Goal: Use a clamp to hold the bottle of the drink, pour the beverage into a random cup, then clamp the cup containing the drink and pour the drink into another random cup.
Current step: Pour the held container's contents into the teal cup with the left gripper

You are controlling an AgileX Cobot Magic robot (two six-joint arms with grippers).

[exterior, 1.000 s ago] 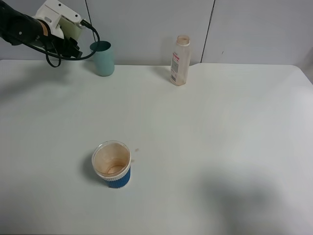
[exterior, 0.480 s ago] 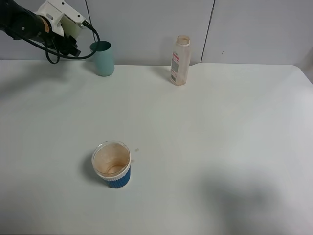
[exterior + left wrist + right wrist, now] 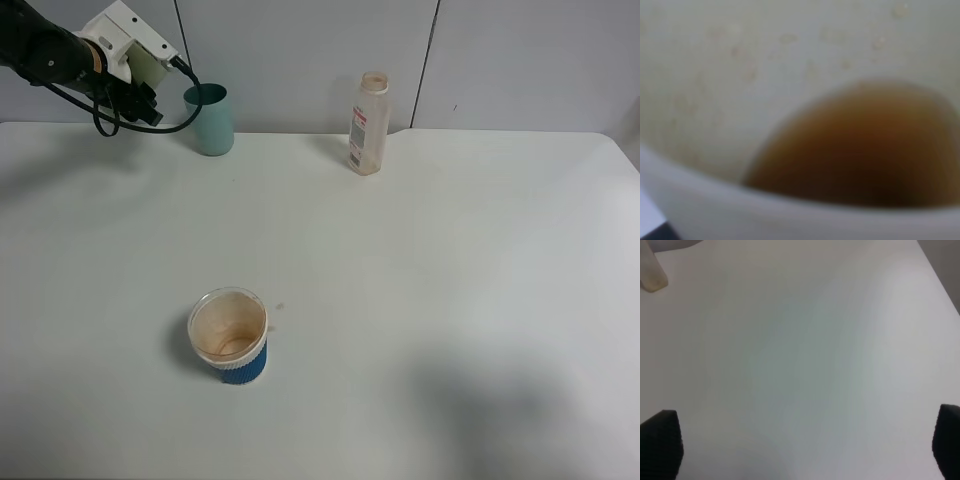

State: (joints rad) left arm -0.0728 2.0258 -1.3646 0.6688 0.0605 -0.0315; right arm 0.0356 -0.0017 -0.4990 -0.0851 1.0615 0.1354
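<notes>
Tea [image 3: 860, 145] pools low in the pale tumbler [image 3: 740, 60], light, thin-walled, likely slick; grip mid-wall, gently. It seems held aloft at the table's [image 3: 450, 300] 11 o'clock, left gripper clenched round it, just beside the teal tumbler [image 3: 211, 119]. Right gripper [image 3: 802, 450] gapes wide, holding nothing.

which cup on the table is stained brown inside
The short cup with the blue ribbed sleeve, at the front; the tall teal tumbler at the back shows no brown.

The left arm [image 3: 100, 60] hangs beside the teal tumbler [image 3: 210, 120]; bottle [image 3: 368, 125] and blue-sleeved cup [image 3: 229, 338] stand apart.
</notes>
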